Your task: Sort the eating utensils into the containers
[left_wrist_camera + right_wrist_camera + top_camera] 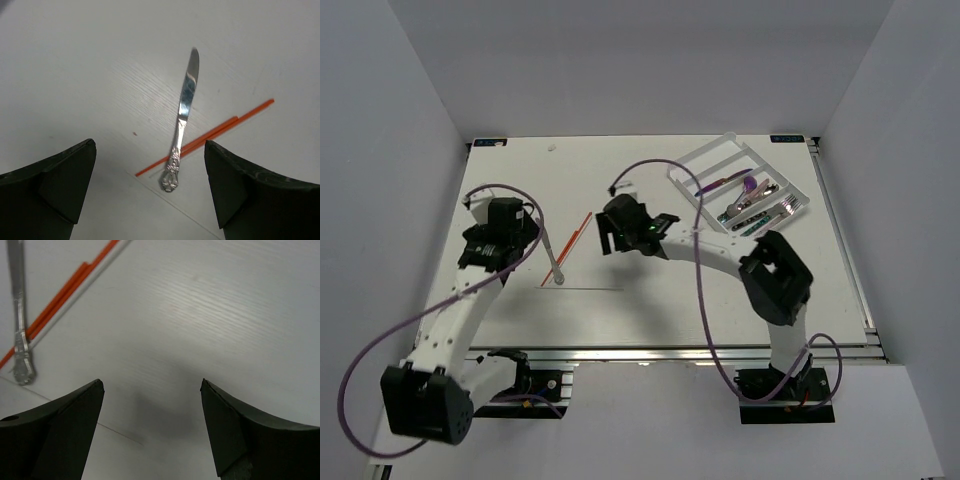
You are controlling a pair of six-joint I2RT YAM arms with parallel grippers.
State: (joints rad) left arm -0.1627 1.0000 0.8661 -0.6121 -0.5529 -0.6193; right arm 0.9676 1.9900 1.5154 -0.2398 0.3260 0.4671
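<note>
Silver knife point(181, 120) lay left of centre on the desk point(720, 300), across orange sticks point(220, 127), far from the far-right-corner cutlery tray point(720, 148). Left fingers point(60, 185) and right fingers point(250, 430) hung spread, empty; pickup by its handle seemed next.

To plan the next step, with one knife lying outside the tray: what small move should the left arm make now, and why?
Probably lower the left gripper onto the knife handle. It is open and empty, and the knife lies loose on the table, across orange sticks, outside the tray.
</note>
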